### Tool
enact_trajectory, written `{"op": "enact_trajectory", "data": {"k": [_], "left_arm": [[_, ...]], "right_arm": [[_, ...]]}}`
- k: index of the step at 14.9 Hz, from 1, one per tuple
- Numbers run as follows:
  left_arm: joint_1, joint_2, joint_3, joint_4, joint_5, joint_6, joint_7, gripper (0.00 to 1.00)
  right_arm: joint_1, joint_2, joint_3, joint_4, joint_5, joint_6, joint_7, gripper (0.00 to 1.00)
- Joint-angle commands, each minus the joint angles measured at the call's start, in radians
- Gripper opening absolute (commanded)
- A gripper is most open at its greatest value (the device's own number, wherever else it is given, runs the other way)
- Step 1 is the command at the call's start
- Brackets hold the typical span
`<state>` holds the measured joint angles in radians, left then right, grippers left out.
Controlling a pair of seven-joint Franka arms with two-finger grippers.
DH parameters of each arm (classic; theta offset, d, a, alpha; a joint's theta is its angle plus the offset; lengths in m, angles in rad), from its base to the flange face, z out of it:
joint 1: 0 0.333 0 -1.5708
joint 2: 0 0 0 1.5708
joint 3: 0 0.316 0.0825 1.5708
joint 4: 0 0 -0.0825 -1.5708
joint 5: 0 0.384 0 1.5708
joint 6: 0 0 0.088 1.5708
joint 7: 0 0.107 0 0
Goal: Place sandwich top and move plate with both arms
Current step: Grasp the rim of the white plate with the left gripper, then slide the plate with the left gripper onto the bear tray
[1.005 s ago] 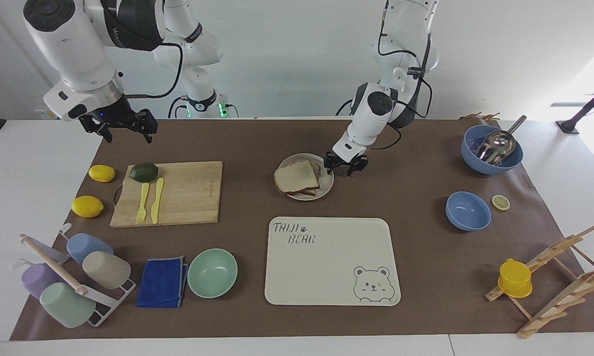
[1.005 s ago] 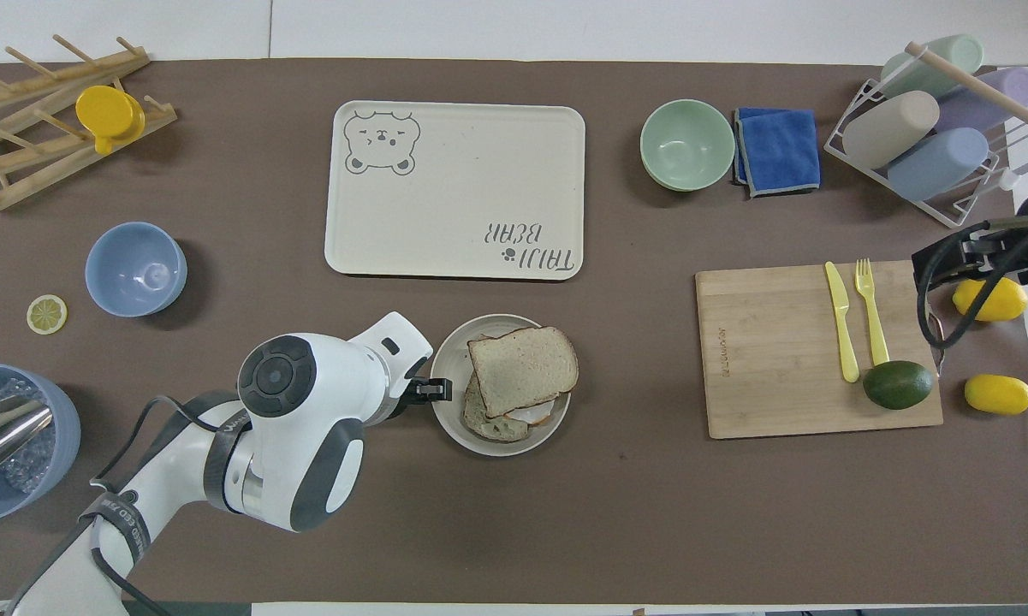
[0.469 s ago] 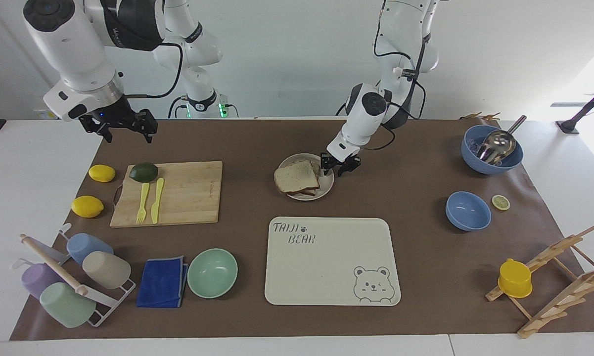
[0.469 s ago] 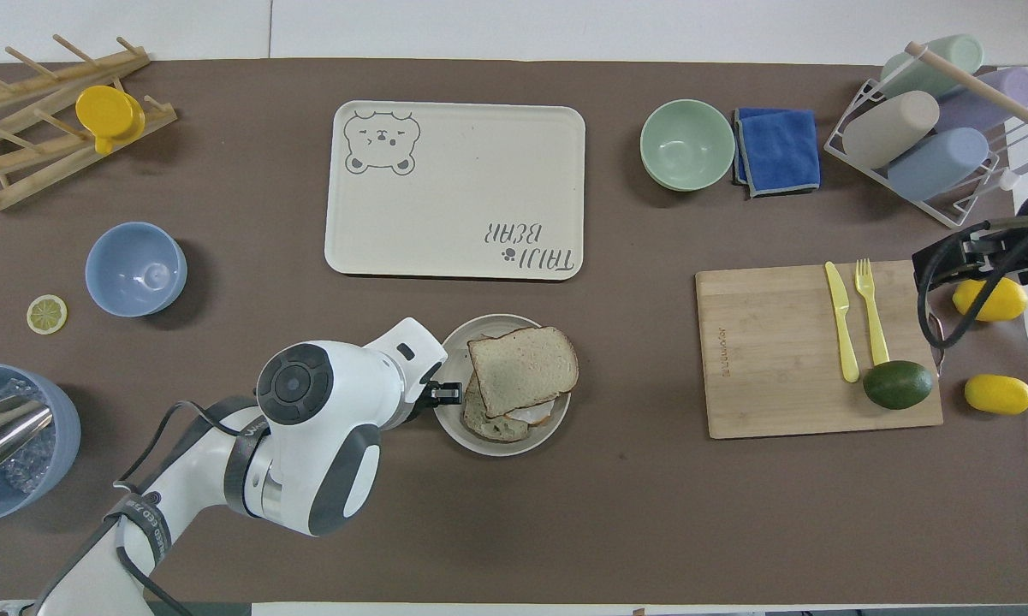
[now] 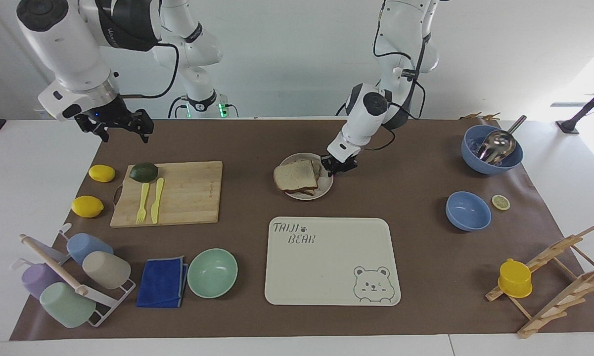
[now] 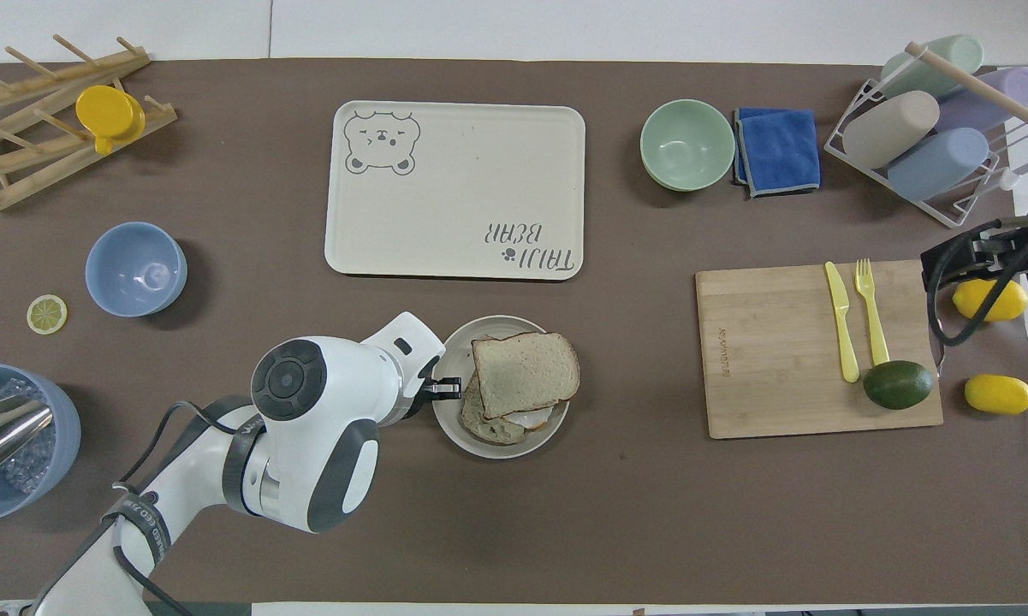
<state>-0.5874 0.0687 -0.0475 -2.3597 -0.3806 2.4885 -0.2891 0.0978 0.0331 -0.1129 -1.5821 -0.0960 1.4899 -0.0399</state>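
The sandwich top (image 5: 295, 175) lies on a stack of bread on the small round plate (image 5: 327, 188) in the middle of the mat. In the overhead view the slice (image 6: 526, 374) sits a little askew over the lower bread, and the plate's rim (image 6: 479, 442) shows around it. My left gripper (image 5: 334, 166) is low at the plate's rim on the left arm's side, shut on the rim; it also shows in the overhead view (image 6: 443, 389). My right gripper (image 5: 123, 127) is open and empty, up in the air over the mat's corner beside the cutting board, waiting.
The cream bear tray (image 5: 326, 277) lies farther from the robots than the plate. A mint bowl (image 5: 212, 272) and a blue cloth (image 5: 162, 283) lie beside it. A cutting board (image 5: 188, 195) with avocado and yellow cutlery, lemons, two blue bowls (image 5: 468, 211) and racks stand toward the ends.
My left gripper has moved in to the plate's rim and its fingers have closed on it. The plate with the sandwich has shifted slightly. The right gripper has barely drifted.
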Motion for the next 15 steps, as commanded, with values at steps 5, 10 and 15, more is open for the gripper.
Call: {"op": "enact_trajectory", "data": {"k": [5, 10, 15], "left_arm": [[0.092, 0.005, 0.011, 0.163, -0.049, -0.181, 0.022, 0.0], [0.215, 0.103, 0.014, 0.446, -0.058, -0.35, 0.019, 0.0], [0.291, 0.308, 0.012, 0.692, -0.055, -0.356, 0.021, 0.0]], "right_arm": [[-0.021, -0.018, 0.006, -0.016, 0.03, -0.005, -0.008, 1.0], [-0.02, -0.018, 0.007, -0.016, 0.03, -0.005, -0.008, 1.0], [-0.02, -0.018, 0.007, -0.016, 0.03, -0.005, -0.008, 1.0]]}}
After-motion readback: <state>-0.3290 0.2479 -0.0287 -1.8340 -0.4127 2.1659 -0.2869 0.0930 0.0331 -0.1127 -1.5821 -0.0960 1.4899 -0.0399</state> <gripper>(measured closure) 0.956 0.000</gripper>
